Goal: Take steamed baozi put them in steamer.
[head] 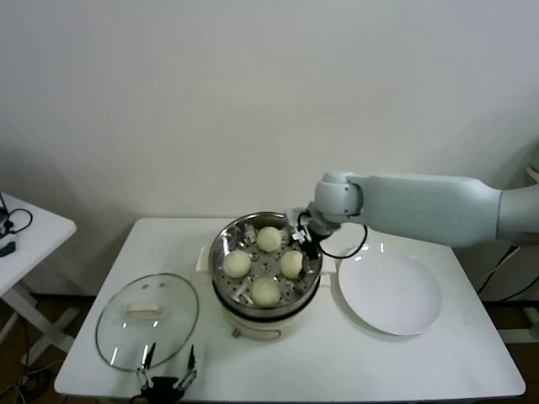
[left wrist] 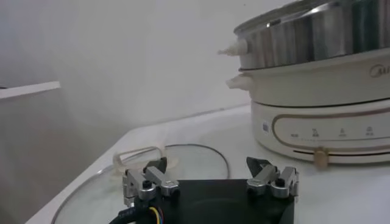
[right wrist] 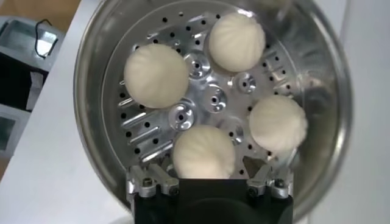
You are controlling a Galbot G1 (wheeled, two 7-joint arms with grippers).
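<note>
The steamer (head: 217, 252) stands mid-table, a steel pot on a cream base. Several creamy-white baozi lie on its perforated tray, among them one at the back (head: 269, 239) and one at the front (head: 265, 291). My right gripper (head: 301, 225) hovers over the pot's back right rim. In the right wrist view the gripper (right wrist: 205, 167) is open, its fingers (right wrist: 152, 178) standing apart on either side of the nearest baozi (right wrist: 204, 149), not touching it. My left gripper (head: 168, 374) is parked open at the table's front edge; it also shows in the left wrist view (left wrist: 207, 170).
A round glass lid (head: 147, 324) with a cream handle lies flat left of the steamer, just beyond the left gripper. A flat white plate (head: 396, 303) lies right of the steamer, bare. A white side table (head: 25, 231) stands at far left.
</note>
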